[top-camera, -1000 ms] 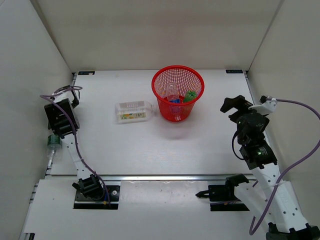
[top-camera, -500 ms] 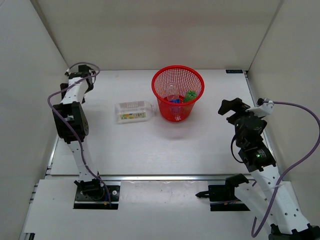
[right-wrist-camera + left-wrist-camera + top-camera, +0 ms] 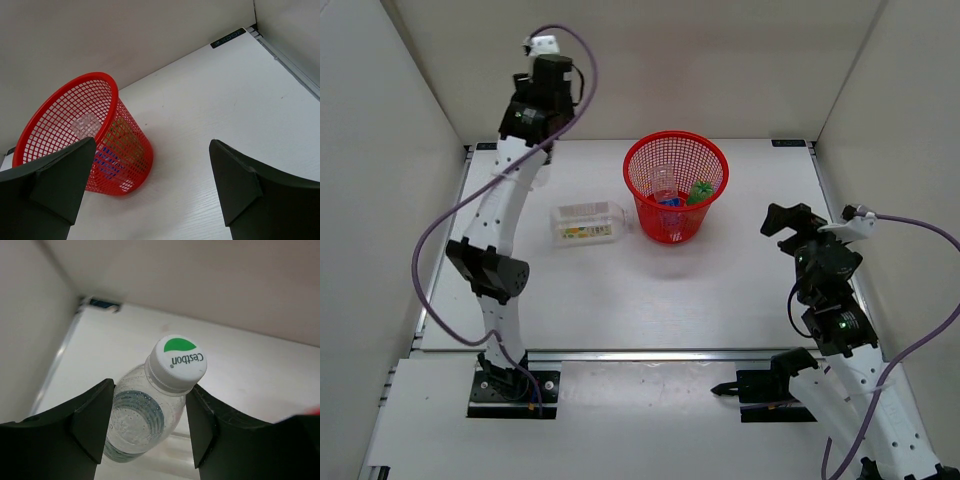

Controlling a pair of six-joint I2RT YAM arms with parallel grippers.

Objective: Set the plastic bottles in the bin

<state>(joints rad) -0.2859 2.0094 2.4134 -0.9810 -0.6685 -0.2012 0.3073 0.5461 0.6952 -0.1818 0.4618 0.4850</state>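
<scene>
My left gripper (image 3: 150,422) is shut on a small clear bottle (image 3: 137,412) with a white, green-marked cap (image 3: 178,362), held high above the table's back left. From above, the left wrist (image 3: 542,85) stands near the back wall, left of the red mesh bin (image 3: 675,150). Inside the bin lie a green bottle (image 3: 700,192) and a clear bottle with a blue label (image 3: 665,192). A larger squarish clear bottle (image 3: 587,222) lies on its side left of the bin. My right gripper (image 3: 151,150) is open and empty, right of the bin (image 3: 60,115).
White walls close in the table (image 3: 620,300) on the left, back and right. A metal rail (image 3: 650,353) runs along the near edge, where both arm bases are bolted. A purple cable (image 3: 435,250) loops off the left arm.
The left arm has swung up from the table's left edge to high near the back wall, carrying the small bottle. The right arm barely shifted.
</scene>
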